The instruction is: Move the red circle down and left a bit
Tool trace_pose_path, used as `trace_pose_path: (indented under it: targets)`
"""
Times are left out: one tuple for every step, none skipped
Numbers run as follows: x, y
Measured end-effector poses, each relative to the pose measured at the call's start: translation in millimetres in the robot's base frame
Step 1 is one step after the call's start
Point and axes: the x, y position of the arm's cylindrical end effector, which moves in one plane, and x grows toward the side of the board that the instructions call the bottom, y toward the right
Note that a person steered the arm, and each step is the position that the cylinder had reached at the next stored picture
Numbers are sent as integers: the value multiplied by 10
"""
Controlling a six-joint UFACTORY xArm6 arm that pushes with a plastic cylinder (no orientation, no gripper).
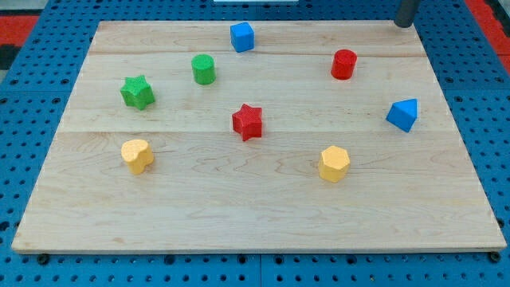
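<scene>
The red circle (343, 64) is a short red cylinder standing in the upper right part of the wooden board (255, 215). My tip (404, 25) is the lower end of a dark rod at the view's top right, at the board's top edge. It is up and to the right of the red circle, well apart from it. A red star (248, 121) sits near the board's middle, down and left of the red circle.
A blue cube (242, 37) is at the top centre. A green cylinder (204, 69) and a green star (137, 92) are at the upper left. A yellow block (137, 155) is at the left, a yellow hexagon (334, 163) lower right, a blue triangle (403, 115) right.
</scene>
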Motion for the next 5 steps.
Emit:
trace_pose_path:
  targets:
    - [-7, 29]
    - [-88, 10]
    - [-86, -1]
    - [-77, -137]
    - [-76, -651]
